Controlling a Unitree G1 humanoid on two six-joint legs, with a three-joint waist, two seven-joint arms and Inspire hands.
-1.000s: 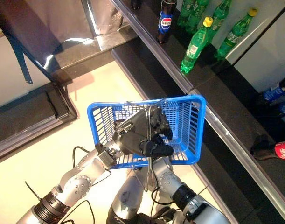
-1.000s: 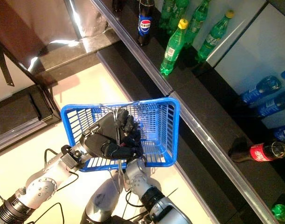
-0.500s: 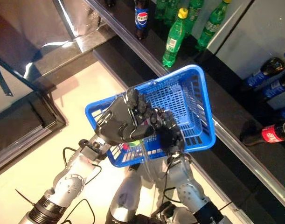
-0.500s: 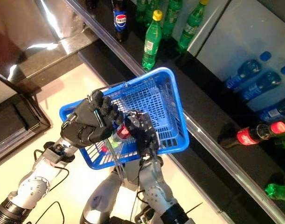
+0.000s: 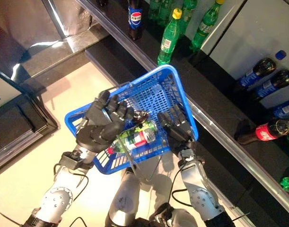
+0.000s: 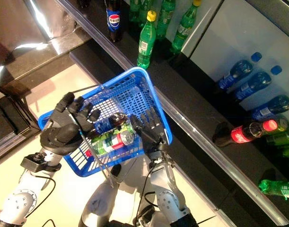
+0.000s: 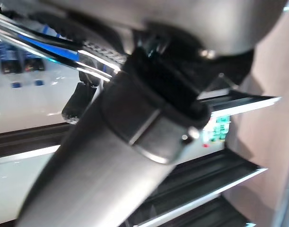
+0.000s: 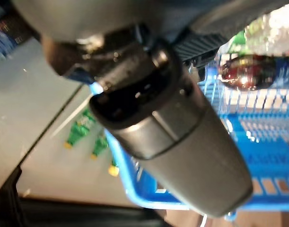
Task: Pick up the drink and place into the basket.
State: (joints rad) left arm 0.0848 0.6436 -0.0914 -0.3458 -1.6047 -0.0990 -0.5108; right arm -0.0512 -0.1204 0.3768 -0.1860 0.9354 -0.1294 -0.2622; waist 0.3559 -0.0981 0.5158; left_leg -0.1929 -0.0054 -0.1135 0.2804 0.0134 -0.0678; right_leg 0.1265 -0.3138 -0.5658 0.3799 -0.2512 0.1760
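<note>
While the left hand (image 5: 102, 124) curls round the wire handle of the blue basket (image 5: 175, 78) at frame centre, the drink (image 5: 135, 137) lies inside on its side, long axis running left-right, between that hand and the straight-fingered, empty right hand (image 5: 175, 126), which is nearer its cap end.

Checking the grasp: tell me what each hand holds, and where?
Left hand grips the basket by its wire handle; right hand is open, holding nothing.
</note>
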